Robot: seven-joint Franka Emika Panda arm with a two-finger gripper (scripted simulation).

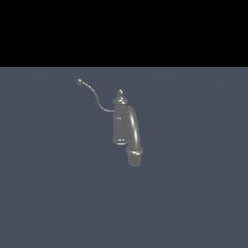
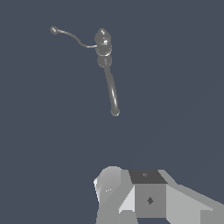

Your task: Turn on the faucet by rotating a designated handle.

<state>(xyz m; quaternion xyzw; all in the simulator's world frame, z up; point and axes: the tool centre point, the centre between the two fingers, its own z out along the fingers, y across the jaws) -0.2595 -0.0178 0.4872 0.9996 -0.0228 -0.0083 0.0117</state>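
Faucet (image 1: pixel 120 121) stands upright on the grey counter (image 1: pixel 193 193) near the middle of the exterior view, its thick spout (image 1: pixel 134 131) arching down toward five o'clock. The handle (image 1: pixel 94 98), a thin S-curved wire, leaves the body toward ten o'clock and ends in a small ball tip (image 1: pixel 79 81).

No arm shows in the exterior view. In the wrist view we see only part of the hand (image 2: pixel 131 192), well apart from the faucet, and we cannot tell whether its fingers are apart or together.

Risks as we judge them:
- Spout and handle are both curved grey pieces; an approach could land on the spout, which is not the part to turn.
- The wire is thin, so the hand could slip off or skim past it.
- Pushing near the body gives poor leverage; the ball end looks the better target.
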